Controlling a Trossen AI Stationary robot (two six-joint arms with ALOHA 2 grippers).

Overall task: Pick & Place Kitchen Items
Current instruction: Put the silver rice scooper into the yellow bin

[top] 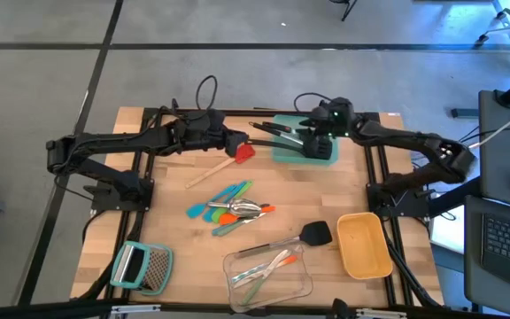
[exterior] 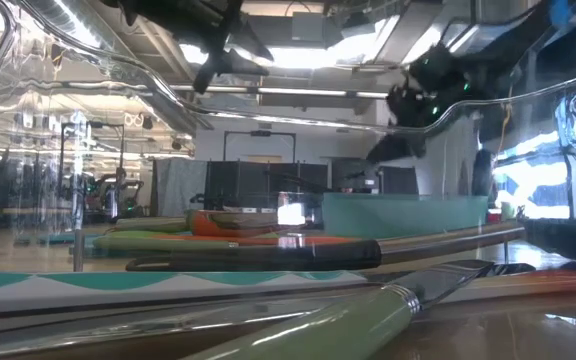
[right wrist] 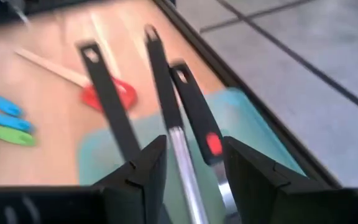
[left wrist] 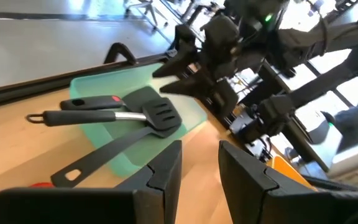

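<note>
Three black spatulas [top: 277,133] lie with their heads in the teal container [top: 280,154], their handles sticking out over its left rim. My right gripper [right wrist: 194,168] hangs open above them [top: 309,145]; one spatula's steel shaft [right wrist: 180,146] shows below the gap between the fingers. My left gripper [left wrist: 199,171] stands open in the air to the left of the container [top: 236,145], with nothing between its fingers. The red spatula [top: 243,152] lies on the table below it, its wooden handle [top: 206,173] pointing toward the near left.
A pile of teal, orange and green tools with a silver spoon [top: 233,209] lies mid-table. Nearer the front are a black spatula [top: 313,233], a clear container [top: 268,276] holding slim tools, a yellow container [top: 364,245] and a grater [top: 144,267].
</note>
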